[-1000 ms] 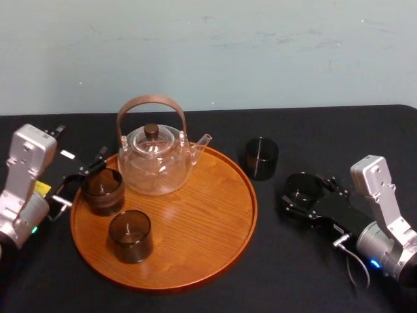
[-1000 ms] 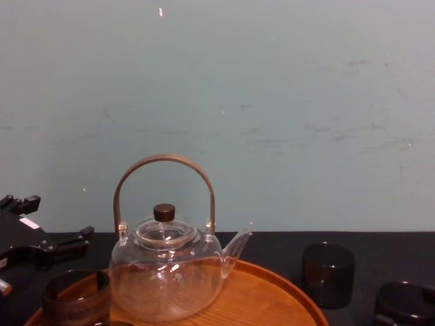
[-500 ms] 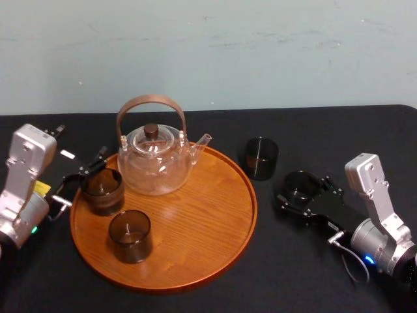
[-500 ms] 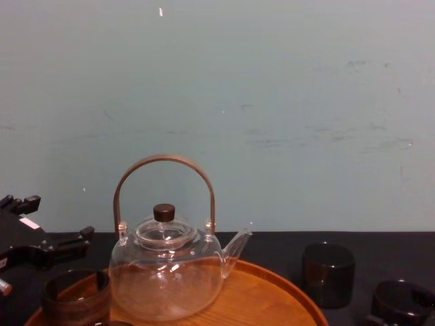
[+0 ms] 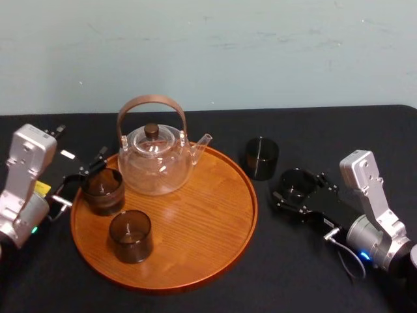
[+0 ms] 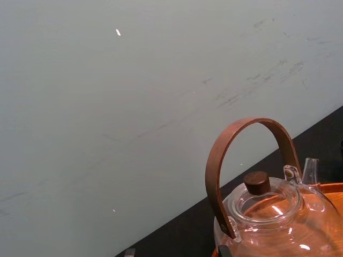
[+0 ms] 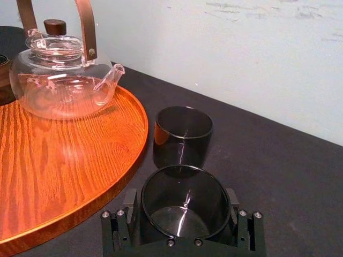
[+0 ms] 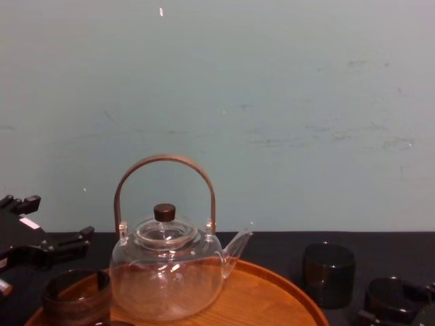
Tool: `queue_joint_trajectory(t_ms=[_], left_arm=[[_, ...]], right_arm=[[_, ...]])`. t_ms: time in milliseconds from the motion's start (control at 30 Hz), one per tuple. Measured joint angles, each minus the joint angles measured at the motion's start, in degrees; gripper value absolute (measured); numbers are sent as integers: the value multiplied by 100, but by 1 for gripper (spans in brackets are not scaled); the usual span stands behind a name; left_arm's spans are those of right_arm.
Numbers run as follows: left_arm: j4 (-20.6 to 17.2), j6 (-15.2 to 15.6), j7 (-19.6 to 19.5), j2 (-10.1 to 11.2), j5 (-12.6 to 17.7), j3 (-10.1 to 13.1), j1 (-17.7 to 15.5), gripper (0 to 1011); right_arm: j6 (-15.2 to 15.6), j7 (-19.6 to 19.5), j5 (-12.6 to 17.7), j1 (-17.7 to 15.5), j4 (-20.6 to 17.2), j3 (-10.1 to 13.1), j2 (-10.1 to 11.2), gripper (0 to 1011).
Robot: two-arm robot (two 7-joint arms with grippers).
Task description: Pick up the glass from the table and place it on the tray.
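Four short dark smoked-glass tumblers showed in my head view. One, the right gripper's tumbler [image 5: 296, 184], was at about 3 o'clock from the large round orange-brown wooden tray [image 5: 202, 228], just off its rim, where the flat matte black table [image 5: 339, 130] showed. The right gripper [image 5: 293, 190] had it between its open fingers, one on each side. I could not tell whether the base was clear of the tabletop.

My right wrist view gave what the head view did not: both fingers [image 7: 124, 217] flanking the glass wall, and the free tumbler [image 7: 182, 136] just past it. From the head, that free tumbler stood on the table at the tray's 2 o'clock, near the right gripper's one.

The rear tray tumbler [image 5: 102, 190] sat at 9 o'clock on the tray and the front tray tumbler [image 5: 130, 236] at 8 o'clock. The clear glass teapot with a brown hoop handle [image 5: 155, 163] stood at 12. The left gripper [image 5: 79, 177] was at the tray's 9 o'clock edge, jaws spread. The chest view showed it above the rear tray tumbler's rim.
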Motion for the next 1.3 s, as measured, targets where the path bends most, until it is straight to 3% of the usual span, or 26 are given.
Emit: queue_joint_trajectory(t_ms=[200, 367, 1000, 1300], left_arm=[[0, 0, 0, 0, 0, 0, 0, 1001], [0, 0, 0, 0, 0, 0, 0, 1001], [0, 0, 0, 0, 0, 0, 0, 1001], [0, 0, 0, 0, 0, 0, 0, 1001]], right_arm=[[1, 0, 2, 0, 0, 0, 3, 1007], [1, 0, 7, -1, -3, 2, 5, 916], [-93, 88, 66, -16, 19, 33, 16, 915], [-195, 176, 70, -108, -331, 45, 115, 915]])
